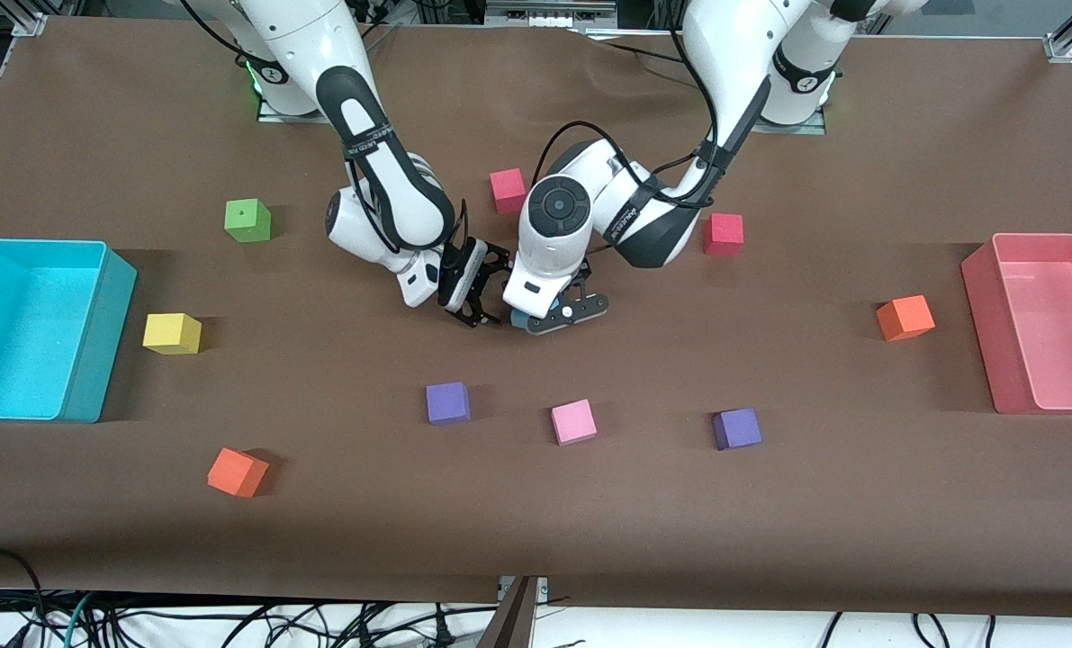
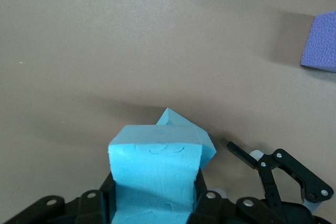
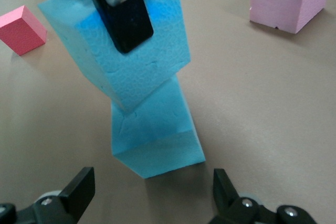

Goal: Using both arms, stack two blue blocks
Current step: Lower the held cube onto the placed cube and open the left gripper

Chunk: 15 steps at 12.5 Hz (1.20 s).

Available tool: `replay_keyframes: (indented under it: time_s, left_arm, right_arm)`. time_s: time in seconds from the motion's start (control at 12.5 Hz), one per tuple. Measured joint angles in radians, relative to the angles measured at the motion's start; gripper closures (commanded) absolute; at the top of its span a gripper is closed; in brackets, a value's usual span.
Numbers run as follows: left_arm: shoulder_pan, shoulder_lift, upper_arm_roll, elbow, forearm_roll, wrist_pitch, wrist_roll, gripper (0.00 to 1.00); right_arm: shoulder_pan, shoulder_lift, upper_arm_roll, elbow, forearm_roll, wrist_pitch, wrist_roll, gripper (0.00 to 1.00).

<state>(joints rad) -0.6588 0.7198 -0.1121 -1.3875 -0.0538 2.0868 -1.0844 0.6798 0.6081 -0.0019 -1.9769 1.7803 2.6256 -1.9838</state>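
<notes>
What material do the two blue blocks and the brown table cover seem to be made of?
Upper blue block, held in the left hand: probably soft foam, matte; its faces show fine grain and shallow dents.
Lower blue block, on the table: the same look, so likely the same foam.
Brown table cover: perhaps paper or thin sheet, matte; it shows faint creases and no shine.

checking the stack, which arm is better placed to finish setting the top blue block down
Left, probably. The left gripper is already shut on the upper blue block, which sits skewed over the lower blue block. The right gripper is open and empty beside them.
</notes>
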Motion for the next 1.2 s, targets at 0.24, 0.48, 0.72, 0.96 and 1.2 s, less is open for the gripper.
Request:
replay_keyframes:
  time_s: [0.24,0.48,0.72,0.96,1.2]
  left_arm:
    - [-0.012,0.011,0.0,0.003,0.0,0.026,-0.008,1.0]
    - [-0.021,0.02,0.001,0.003,0.0,0.029,-0.01,0.54]
    - [-0.024,0.029,0.004,0.003,0.0,0.031,-0.01,0.0]
    - [-0.024,0.034,0.005,0.006,0.0,0.032,-0.01,0.0]
    - [-0.023,0.031,0.007,0.022,0.0,0.032,-0.01,0.0]
  right_arm:
    - [-0.012,0.0,0.0,-0.01,0.019,-0.039,-0.031,0.0]
    - [-0.013,0.0,-0.002,-0.018,0.029,-0.047,-0.045,0.0]
    - [-0.013,0.0,-0.002,-0.018,0.03,-0.049,-0.045,0.0]
    - [-0.013,0.0,-0.002,-0.018,0.03,-0.05,-0.046,0.0]
    - [-0.022,-0.008,-0.003,-0.024,0.032,-0.05,-0.046,0.0]
